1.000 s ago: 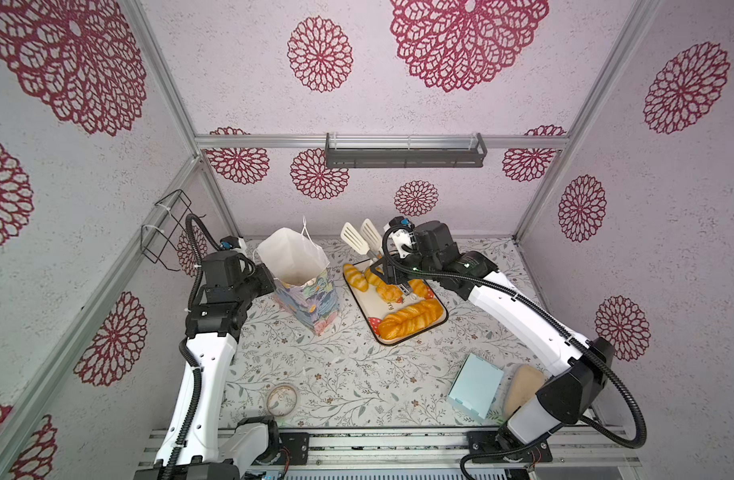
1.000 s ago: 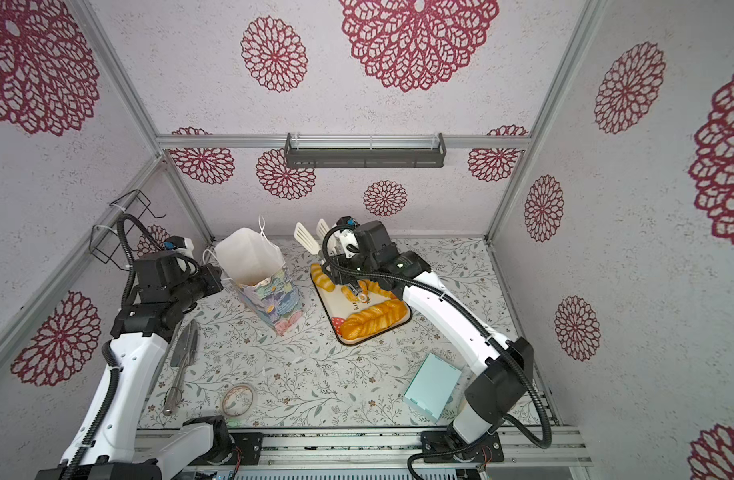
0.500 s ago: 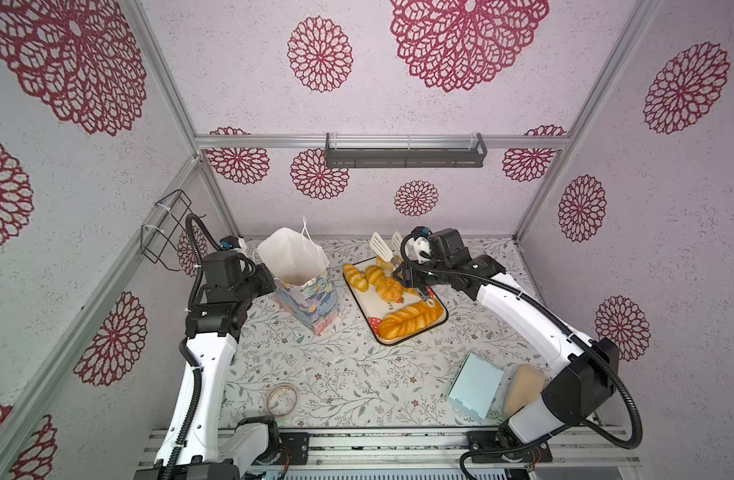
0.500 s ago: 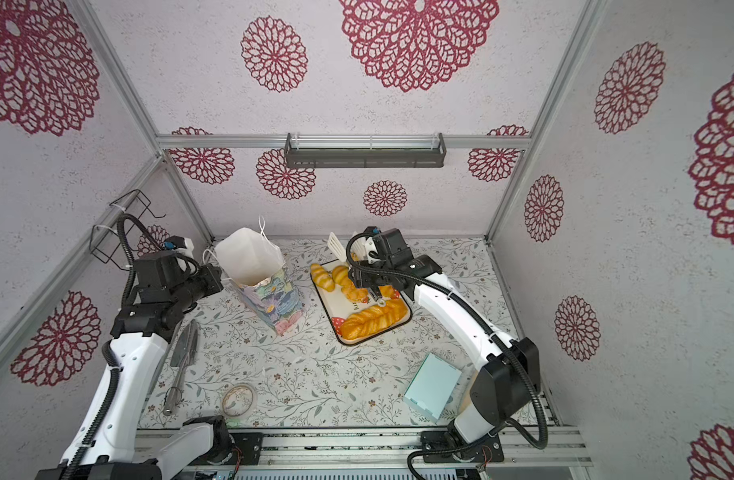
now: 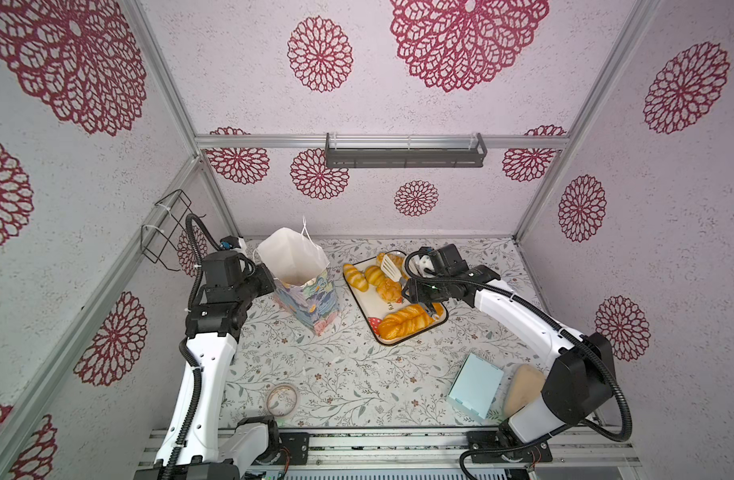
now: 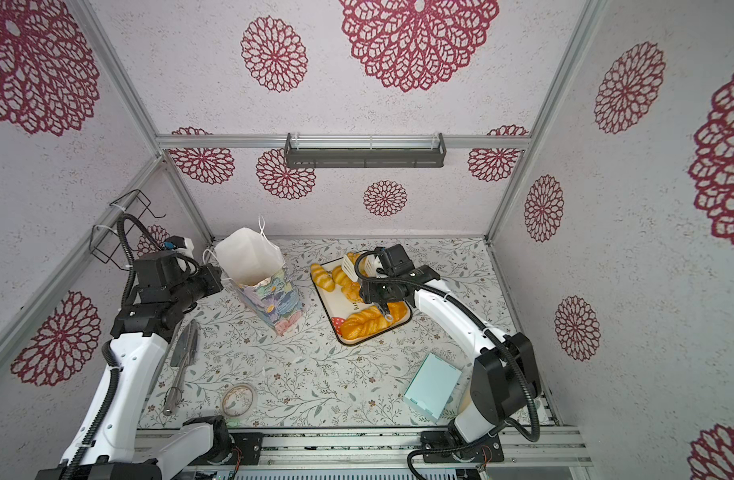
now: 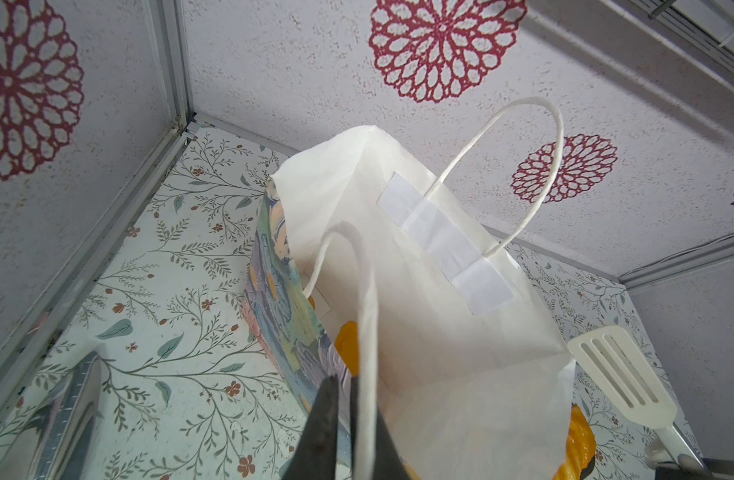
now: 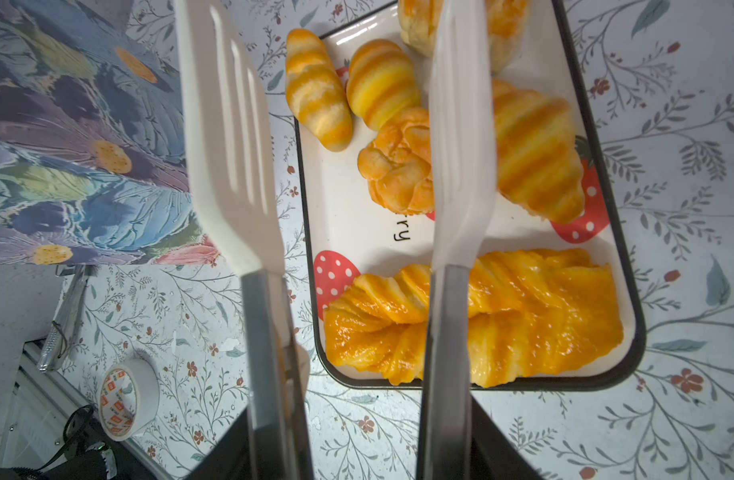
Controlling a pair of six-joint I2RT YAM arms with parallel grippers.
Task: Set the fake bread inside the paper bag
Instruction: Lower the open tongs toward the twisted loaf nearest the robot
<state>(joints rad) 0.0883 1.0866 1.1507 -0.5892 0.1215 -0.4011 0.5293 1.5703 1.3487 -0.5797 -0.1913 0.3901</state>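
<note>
The paper bag point(image 5: 305, 297) stands open at the back left, flowered outside, white inside point(image 7: 431, 299). My left gripper point(image 7: 343, 395) is shut on its near rim, next to a string handle. An orange piece point(image 7: 348, 338) shows inside the bag. The fake bread lies on a strawberry tray point(image 8: 633, 299): two small croissants point(image 8: 317, 89), a knotted bun point(image 8: 398, 166), a large croissant point(image 8: 535, 158) and a braided loaf point(image 8: 523, 320). My right gripper point(image 8: 357, 436) is shut on white slotted tongs point(image 8: 232, 145). Their blades are spread above the tray and hold nothing, as both top views show point(image 5: 392, 268) point(image 6: 350, 266).
A pale blue flat box point(image 5: 475, 386) and a beige pad point(image 5: 523, 388) lie at the front right. A tape roll point(image 5: 282, 399) sits at the front left, metal utensils point(image 6: 182, 353) by the left arm. A wire rack point(image 5: 165, 228) hangs on the left wall.
My right arm has carried the tongs from above the tray's back end rightward and down over the tray. The left gripper and the bag have stayed put.
</note>
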